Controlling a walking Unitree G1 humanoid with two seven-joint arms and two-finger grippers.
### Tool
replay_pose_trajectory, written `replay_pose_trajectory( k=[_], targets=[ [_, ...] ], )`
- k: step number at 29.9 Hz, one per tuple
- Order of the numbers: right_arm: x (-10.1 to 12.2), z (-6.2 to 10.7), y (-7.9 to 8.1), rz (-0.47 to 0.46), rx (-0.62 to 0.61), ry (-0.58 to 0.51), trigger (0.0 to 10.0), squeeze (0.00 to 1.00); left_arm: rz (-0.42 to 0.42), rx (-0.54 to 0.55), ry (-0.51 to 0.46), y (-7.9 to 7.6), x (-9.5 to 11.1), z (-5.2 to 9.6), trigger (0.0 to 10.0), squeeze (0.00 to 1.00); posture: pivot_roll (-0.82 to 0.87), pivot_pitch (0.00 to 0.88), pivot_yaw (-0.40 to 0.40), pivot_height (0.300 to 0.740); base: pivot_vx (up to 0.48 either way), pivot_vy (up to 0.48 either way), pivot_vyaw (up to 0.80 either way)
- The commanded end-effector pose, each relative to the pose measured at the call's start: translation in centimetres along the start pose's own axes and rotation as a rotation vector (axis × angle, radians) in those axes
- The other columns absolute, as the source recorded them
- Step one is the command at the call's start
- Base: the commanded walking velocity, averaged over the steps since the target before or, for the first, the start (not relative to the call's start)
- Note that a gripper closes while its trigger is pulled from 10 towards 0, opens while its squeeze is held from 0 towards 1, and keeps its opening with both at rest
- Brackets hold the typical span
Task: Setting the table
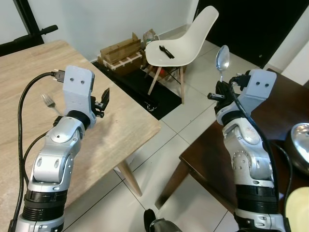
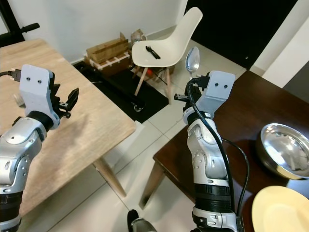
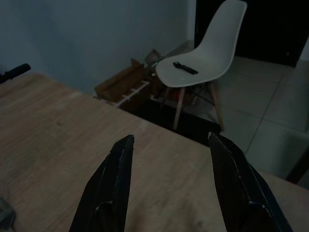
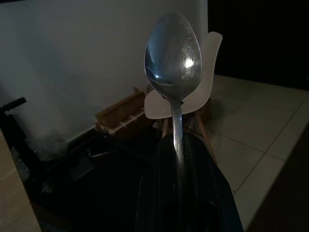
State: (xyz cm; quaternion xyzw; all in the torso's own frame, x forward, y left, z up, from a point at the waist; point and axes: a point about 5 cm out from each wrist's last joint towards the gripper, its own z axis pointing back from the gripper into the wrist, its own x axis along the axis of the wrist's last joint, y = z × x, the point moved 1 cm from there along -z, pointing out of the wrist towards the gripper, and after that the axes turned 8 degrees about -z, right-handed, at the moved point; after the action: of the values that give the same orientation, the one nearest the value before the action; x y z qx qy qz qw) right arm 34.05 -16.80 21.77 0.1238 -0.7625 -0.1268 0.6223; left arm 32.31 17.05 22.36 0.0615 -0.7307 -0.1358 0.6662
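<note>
We find the right gripper [image 2: 192, 92] pinching a spoon [image 2: 192, 60] by its handle, bowl upright above the fingers. The left gripper [image 1: 103, 102] hangs spread and empty over the light wooden table [image 1: 120, 111]. Carrying appears underway; next, we judge, comes laying the spoon beside the plate [image 2: 282, 210] below.

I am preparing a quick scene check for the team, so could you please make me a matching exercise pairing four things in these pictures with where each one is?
Column one:
1. spoon
2. fork
3. metal bowl
4. yellow plate

Column two:
A. lying on the light wooden table, behind the left arm
B. on the dark table, nearest the robot
C. held upright in the right end effector
D. on the dark table, just beyond the plate

Pairs: 1-C, 2-A, 3-D, 4-B
</note>
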Motion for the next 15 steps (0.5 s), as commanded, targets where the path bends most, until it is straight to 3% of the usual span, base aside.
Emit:
replay_pose_trajectory(
  k=[1,15],
  targets=[
    [-0.18,0.12,-0.50,0.007,-0.019,0.007,10.0,0.00,-0.010,-0.001,-0.005,-0.06,0.20,0.09,10.0,0.00,-0.04,0.055,-0.021,0.740,-0.405,0.000,0.00],
    [-0.29,0.26,-0.60,0.007,-0.024,0.009,10.0,0.00,-0.012,0.002,-0.001,0.19,0.10,0.06,10.0,0.00,-0.04,0.058,-0.020,0.740,-0.460,0.000,0.00]
  ],
)
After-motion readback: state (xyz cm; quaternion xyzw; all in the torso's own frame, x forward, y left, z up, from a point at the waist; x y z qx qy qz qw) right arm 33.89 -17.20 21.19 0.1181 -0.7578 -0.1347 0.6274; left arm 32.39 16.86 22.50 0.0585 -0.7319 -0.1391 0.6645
